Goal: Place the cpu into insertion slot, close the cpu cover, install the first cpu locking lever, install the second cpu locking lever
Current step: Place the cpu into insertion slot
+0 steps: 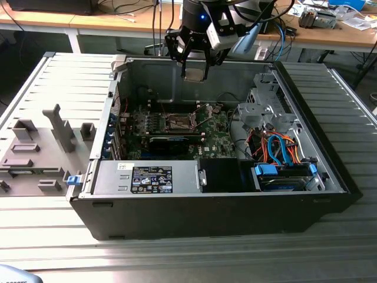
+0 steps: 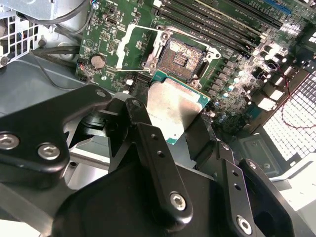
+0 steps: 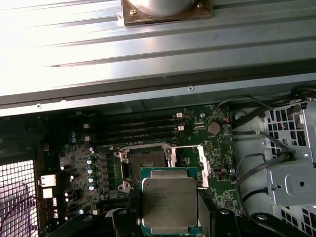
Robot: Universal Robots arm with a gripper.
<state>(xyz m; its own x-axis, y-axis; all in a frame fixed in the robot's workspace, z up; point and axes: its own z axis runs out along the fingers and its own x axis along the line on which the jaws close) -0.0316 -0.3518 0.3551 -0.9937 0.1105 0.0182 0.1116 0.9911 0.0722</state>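
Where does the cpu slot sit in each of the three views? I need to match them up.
Exterior view: slot near the middle of the open case.
Second wrist view: slot, empty, just beyond the cpu.
First wrist view: slot just past the cpu's far edge.
Shared landmark: the pale square cpu, which the exterior view has held just in front of the case's far wall.

In the second wrist view, the black metal jaws cover the wrist-side corner of the small flat silver-grey square cpu (image 2: 173,111). In both wrist views that chip hides from you one rim of the square silver-rimmed insertion slot (image 2: 183,58) (image 3: 147,159).
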